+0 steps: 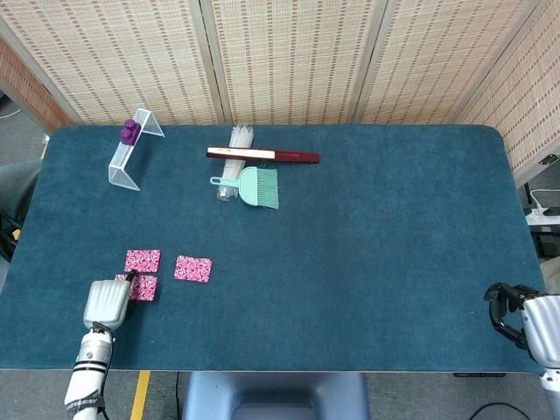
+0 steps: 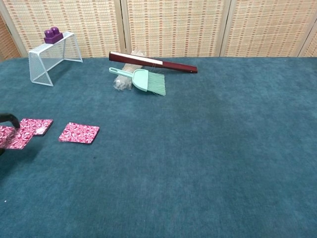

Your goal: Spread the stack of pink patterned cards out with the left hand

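Note:
Three pink patterned cards lie apart near the table's front left. One card (image 1: pixel 192 269) (image 2: pixel 79 133) sits furthest right, another (image 1: pixel 143 260) (image 2: pixel 37 126) lies to its left. The third card (image 1: pixel 142 288) (image 2: pixel 14 138) is nearest the front edge, and my left hand (image 1: pixel 107 304) grips its left end, with the fingers over it and a dark fingertip at its far side. The chest view shows only a curled dark finger and a bit of the thumb of the left hand. My right hand (image 1: pixel 523 318) hangs off the table's front right corner, fingers curled in on nothing.
A wire rack (image 1: pixel 131 157) (image 2: pixel 52 62) with a purple block (image 1: pixel 130 132) stands at the back left. A mint hand brush (image 1: pixel 249 185) (image 2: pixel 143 81), a dark red bar (image 1: pixel 262 156) (image 2: pixel 153 62) and a clear bag (image 1: pixel 234 162) lie at the back centre.

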Tool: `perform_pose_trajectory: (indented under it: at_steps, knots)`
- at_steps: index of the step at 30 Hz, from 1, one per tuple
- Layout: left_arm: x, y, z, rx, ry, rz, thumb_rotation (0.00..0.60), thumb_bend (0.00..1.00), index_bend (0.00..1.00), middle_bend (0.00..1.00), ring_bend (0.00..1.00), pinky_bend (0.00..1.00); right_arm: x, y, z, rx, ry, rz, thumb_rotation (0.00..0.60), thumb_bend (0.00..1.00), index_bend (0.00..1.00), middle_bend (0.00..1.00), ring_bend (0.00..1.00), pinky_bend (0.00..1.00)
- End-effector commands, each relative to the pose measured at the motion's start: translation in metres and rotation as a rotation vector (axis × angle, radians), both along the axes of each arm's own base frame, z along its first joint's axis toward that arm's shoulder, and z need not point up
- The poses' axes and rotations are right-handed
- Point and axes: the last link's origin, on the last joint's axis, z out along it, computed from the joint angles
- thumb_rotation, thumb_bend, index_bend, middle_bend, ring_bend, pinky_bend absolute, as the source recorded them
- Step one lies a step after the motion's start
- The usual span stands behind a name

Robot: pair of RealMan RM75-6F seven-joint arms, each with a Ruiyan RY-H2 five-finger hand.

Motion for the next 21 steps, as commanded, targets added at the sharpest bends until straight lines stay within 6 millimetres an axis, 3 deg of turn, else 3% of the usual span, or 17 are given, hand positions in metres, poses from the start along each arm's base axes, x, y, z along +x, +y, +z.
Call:
perform_pose_trajectory:
  at_steps: [1, 12, 21]
  knots:
    - [-0.006, -0.004, 0.0, -0.005, 0.002, 0.011, 0.6, 0.39, 0.29, 1.0, 1.0, 1.0, 0.0, 0.0, -0.001, 0.003, 0.002, -0.001, 0.6, 0.55, 0.79, 0.73, 0.67, 0.93]
    - [-0.021, -0.004, -0.017, -0.022, 0.01, 0.05, 0.6, 0.39, 0.26, 1.0, 1.0, 1.0, 0.0, -0.001, 0.002, -0.009, -0.006, -0.008, 0.6, 0.55, 0.79, 0.73, 0.67, 0.93]
    - [-0.028, -0.004, -0.022, -0.023, 0.014, 0.078, 0.6, 0.38, 0.14, 1.0, 1.0, 1.0, -0.001, 0.0, 0.004, -0.016, -0.013, -0.007, 0.6, 0.55, 0.79, 0.73, 0.67, 0.93]
